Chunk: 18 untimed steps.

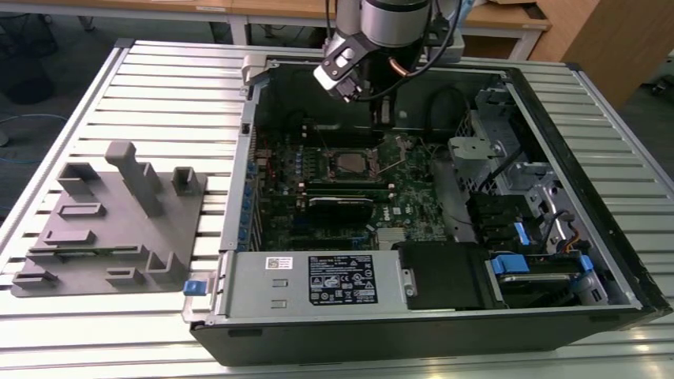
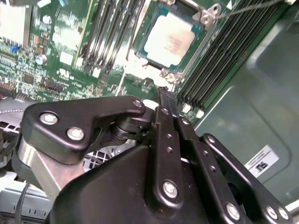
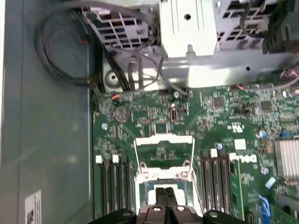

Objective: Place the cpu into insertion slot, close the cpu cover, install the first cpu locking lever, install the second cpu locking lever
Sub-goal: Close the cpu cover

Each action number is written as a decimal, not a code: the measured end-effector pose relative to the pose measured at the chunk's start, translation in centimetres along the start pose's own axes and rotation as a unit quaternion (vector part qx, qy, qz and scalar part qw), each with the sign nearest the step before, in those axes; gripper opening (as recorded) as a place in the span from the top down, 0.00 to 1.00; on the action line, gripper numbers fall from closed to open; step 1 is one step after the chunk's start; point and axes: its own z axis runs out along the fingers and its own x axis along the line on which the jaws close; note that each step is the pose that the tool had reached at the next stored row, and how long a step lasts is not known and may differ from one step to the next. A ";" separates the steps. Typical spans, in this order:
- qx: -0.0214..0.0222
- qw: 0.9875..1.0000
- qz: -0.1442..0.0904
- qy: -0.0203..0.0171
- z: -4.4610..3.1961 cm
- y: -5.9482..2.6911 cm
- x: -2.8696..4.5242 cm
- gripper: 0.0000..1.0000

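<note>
The cpu, a flat square with a dull silver top, lies in the insertion slot on the green board. In the exterior view the slot is near the middle of the open computer case. The cpu cover, a silvery frame with a square window, is swung open beside the slot, and green board shows through its window. A thin wire lever runs off from one corner of the slot. My gripper hovers above the slot's edge, shut and holding nothing; its fingertips press together in both wrist views.
Long black memory slots flank the socket on both sides. A metal drive cage and loose cables lie along the case's right side in the exterior view. The power supply fills the near end. A grey fixture sits on the table at the exterior view's left.
</note>
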 end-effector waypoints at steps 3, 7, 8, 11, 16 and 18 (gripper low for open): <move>0.000 1.000 0.000 0.000 0.05 0.63 0.04 0.89; 0.000 1.000 0.000 0.000 0.11 1.29 0.09 0.89; 0.000 1.000 0.000 0.000 0.12 1.39 0.10 0.89; 0.000 1.000 0.000 0.000 0.12 1.44 0.10 0.89; 0.000 1.000 0.000 0.000 0.12 1.49 0.11 0.89; 0.000 1.000 0.000 0.000 0.15 1.79 0.13 0.89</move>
